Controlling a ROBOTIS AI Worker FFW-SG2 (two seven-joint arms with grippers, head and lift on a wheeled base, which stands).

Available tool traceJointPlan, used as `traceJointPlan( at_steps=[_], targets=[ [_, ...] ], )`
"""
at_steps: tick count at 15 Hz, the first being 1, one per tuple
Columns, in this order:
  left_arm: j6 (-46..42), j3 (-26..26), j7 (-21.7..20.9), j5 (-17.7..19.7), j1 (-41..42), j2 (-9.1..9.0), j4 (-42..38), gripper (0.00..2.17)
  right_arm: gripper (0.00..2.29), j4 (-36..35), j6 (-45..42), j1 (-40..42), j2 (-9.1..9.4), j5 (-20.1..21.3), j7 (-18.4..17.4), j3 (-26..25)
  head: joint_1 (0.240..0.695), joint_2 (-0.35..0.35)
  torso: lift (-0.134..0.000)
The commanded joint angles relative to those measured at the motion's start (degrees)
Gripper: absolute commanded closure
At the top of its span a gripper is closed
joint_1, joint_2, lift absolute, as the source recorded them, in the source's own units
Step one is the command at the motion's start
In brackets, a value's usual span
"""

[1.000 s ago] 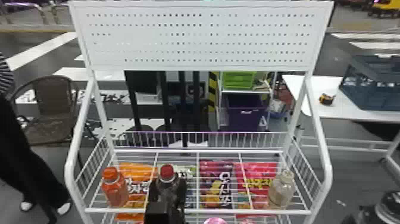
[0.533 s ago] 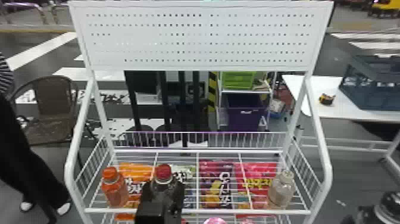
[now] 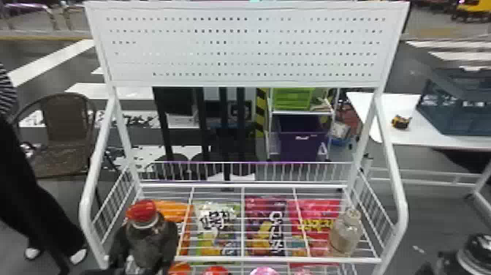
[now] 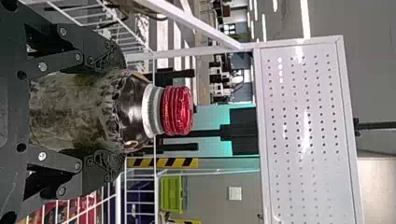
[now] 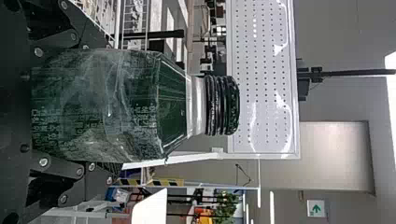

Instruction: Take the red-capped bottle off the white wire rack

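My left gripper (image 3: 146, 248) holds the red-capped bottle (image 3: 143, 228) upright before the left front corner of the white wire rack (image 3: 314, 260). In the left wrist view, the left gripper (image 4: 109, 111) is shut around the dark body of the bottle (image 4: 130, 109), its red cap (image 4: 177, 110) beyond the fingers. My right gripper (image 3: 434, 270) is at the bottom right with a black-capped bottle (image 3: 481, 247). In the right wrist view, the right gripper (image 5: 102, 108) is shut on this dark green bottle (image 5: 170, 105).
A pale bottle (image 3: 346, 234) stands at the shelf's right. Colourful snack bags (image 3: 265, 226) show through the wires. The rack's slanted side posts (image 3: 396, 179) and perforated back panel (image 3: 241, 47) rise around the shelf. A white table (image 3: 394, 137) stands behind at the right.
The left gripper has carried the red-capped bottle left and closer to the camera, from left of the shelf's middle to its left corner, covering the orange bottle. The right one stayed put.
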Motion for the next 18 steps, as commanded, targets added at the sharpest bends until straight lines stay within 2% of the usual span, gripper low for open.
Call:
traceJointPlan(
  at_steps=[1,3,7,18],
  targets=[
    [-1.2,5.4,-2.0,1.5,2.6,-0.04,-1.5,1.84,1.22,-0.1,0.3,-0.1,0.05,0.0,0.0,0.0,0.499,0.0,0.0],
    [-1.9,8.0,-3.3,2.6,3.1,-0.04,-2.0,1.84,1.22,-0.1,0.5,-0.1,0.05,0.0,0.0,0.0,0.499,0.0,0.0],
    [-1.9,9.8,-4.7,3.6,2.9,-0.12,-2.4,1.84,1.22,0.0,0.7,-0.4,0.05,0.4,0.0,0.6,0.499,0.0,0.0],
    [-1.7,10.6,-5.0,4.0,3.3,-0.3,-4.1,1.84,1.22,-0.1,0.8,-0.5,0.05,0.3,0.0,0.7,0.499,0.0,0.0]
  ],
)
